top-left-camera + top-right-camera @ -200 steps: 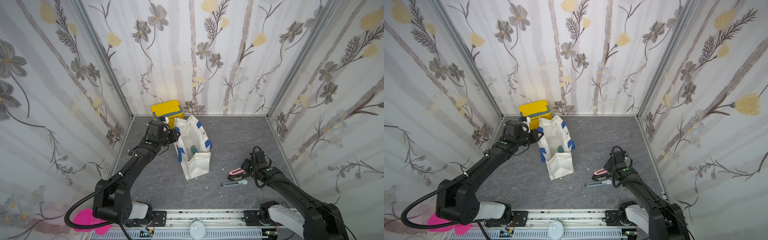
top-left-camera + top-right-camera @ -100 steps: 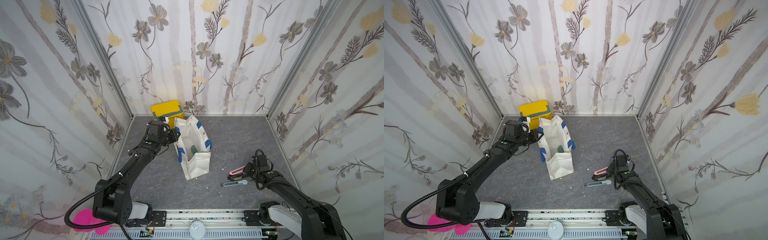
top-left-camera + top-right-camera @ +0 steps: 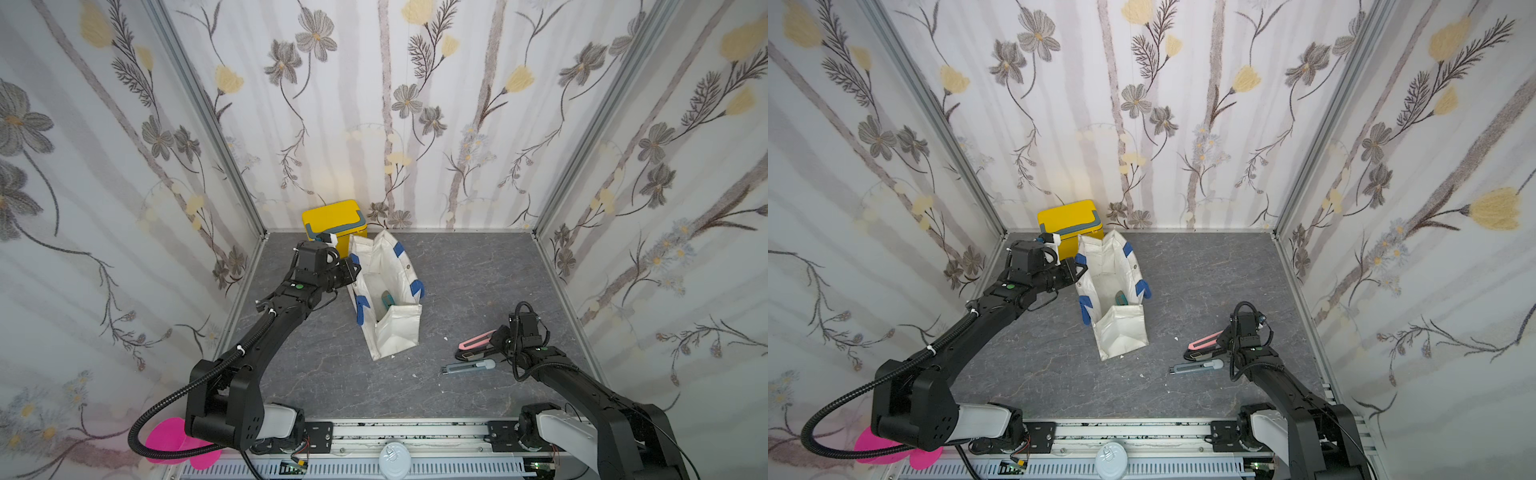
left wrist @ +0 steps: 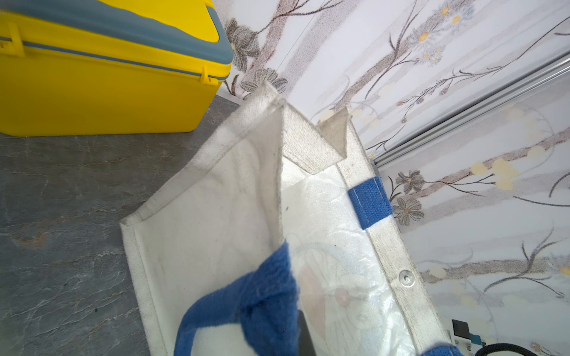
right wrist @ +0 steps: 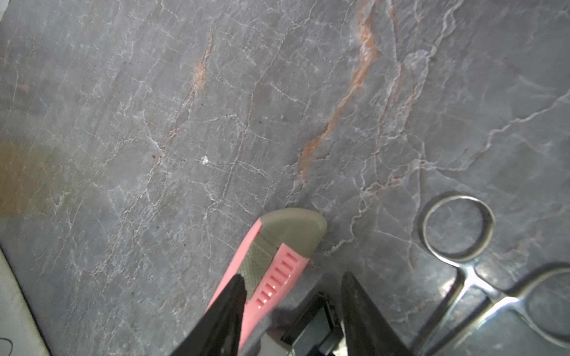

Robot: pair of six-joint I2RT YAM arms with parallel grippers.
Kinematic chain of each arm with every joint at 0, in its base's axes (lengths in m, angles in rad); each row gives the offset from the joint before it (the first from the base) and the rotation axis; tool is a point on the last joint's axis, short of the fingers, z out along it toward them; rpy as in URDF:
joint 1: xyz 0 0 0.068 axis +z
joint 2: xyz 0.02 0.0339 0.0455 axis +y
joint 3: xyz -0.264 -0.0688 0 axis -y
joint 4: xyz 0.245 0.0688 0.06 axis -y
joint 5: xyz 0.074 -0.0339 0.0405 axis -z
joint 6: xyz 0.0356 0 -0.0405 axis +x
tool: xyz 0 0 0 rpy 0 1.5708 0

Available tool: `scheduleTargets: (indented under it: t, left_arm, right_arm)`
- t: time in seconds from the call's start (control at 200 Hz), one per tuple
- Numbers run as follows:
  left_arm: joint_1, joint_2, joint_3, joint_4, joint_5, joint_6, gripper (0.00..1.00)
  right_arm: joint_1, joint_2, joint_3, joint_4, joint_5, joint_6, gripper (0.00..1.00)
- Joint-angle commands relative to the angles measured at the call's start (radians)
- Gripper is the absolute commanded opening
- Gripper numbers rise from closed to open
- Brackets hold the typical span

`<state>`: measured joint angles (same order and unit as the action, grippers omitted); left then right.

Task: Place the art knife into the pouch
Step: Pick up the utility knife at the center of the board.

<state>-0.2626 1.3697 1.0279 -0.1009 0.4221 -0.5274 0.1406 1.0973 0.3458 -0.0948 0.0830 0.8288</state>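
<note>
**Entry: pink art knife point(image 5: 274, 271), grey end cap.**
- Lay flat on the marbled grey table point(image 5: 185, 123).
- Position from my right gripper point(image 5: 293, 277): directly between the jaws, with the handle running forward past the fingertips, cap end foremost.
- Long axis: nearly in line with the gripper's reach, skewed a little. I judged a bite would fall across the narrow width.
- Tool state: jaws stood part-way apart, astride the handle. One finger point(image 5: 228, 308) overlapped the pink edge; I could not tell whether it touched. The other finger stood clear of the knife. Nothing was gripped.
- Nearer arm: the right, plainly.

**Entry: pouch point(image 3: 399, 328).**
- Stood well apart from the right gripper, off to its left across the table, mouth open upward.
- My left gripper point(image 3: 353, 270) was clamped on its farther rim, by a blue strap.

**Neighbours.**
- Grey-blue cutter point(image 3: 469, 366), just beside the right gripper.
- Steel forceps point(image 5: 467, 274), beyond the clear finger.
- I judged a mistaken pick the main hazard.
</note>
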Motion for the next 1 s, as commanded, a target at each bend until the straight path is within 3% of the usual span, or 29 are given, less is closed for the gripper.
scheduleTargets:
  t: [0.0,0.994]
  left_arm:
    - [0.0,-0.001,-0.001,0.045,0.025,-0.019,0.0]
    - [0.0,-0.007,-0.01,0.046,0.002,-0.009,0.0]
  right_arm:
    - [-0.004,0.027,0.001,0.049,-0.005,0.007,0.5]
    - [-0.006,0.154,0.038,0.002,0.046,-0.031,0.41]
